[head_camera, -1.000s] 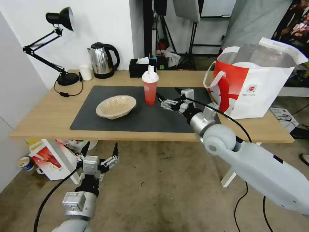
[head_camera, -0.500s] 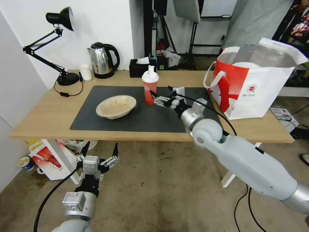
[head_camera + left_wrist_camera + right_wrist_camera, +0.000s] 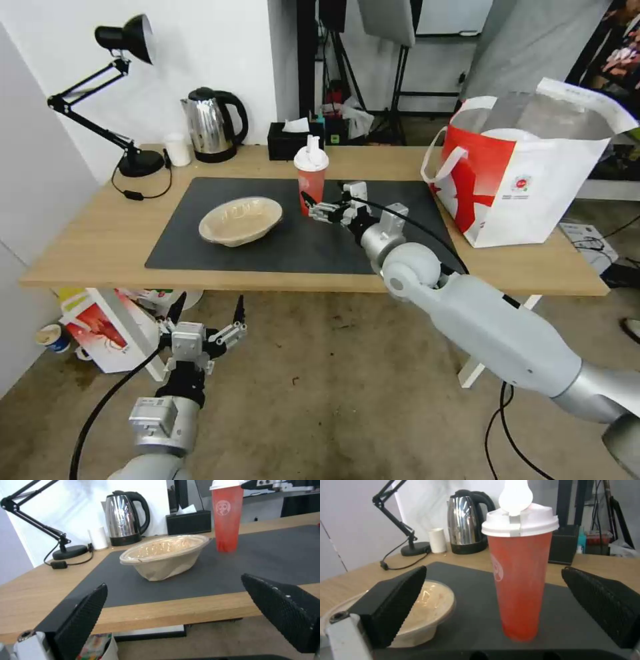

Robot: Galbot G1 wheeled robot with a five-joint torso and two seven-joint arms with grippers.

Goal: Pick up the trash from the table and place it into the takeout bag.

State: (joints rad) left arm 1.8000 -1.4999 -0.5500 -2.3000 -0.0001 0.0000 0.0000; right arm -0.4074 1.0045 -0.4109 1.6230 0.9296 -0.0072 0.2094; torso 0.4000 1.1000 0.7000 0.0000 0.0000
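- Light-wood table (image 3: 100, 247) carries a dark grey mat (image 3: 220, 250) as landmark — the red drink cup (image 3: 311, 180) stands on it, uncollected.
- Right gripper (image 3: 325, 199), fingers spread, flanks the cup without touching.
- Beige oval bowl (image 3: 240, 221) also waits on the mat.
- Takeout bag (image 3: 533, 180) beside the mat — something white and rounded inside.
- Left gripper (image 3: 207, 312) hangs unclenched in front of the table.

- right gripper (image 3: 325, 197): fingers spread either side of the red drink cup (image 3: 311, 181), gaps on both flanks.
- beige oval bowl (image 3: 240, 221): near the cup, bare dark mat (image 3: 373, 250) between.
- kettle (image 3: 211, 124), tissue box (image 3: 289, 139): crowd the table's far edge.
- takeout bag (image 3: 527, 177): mouth open upward.
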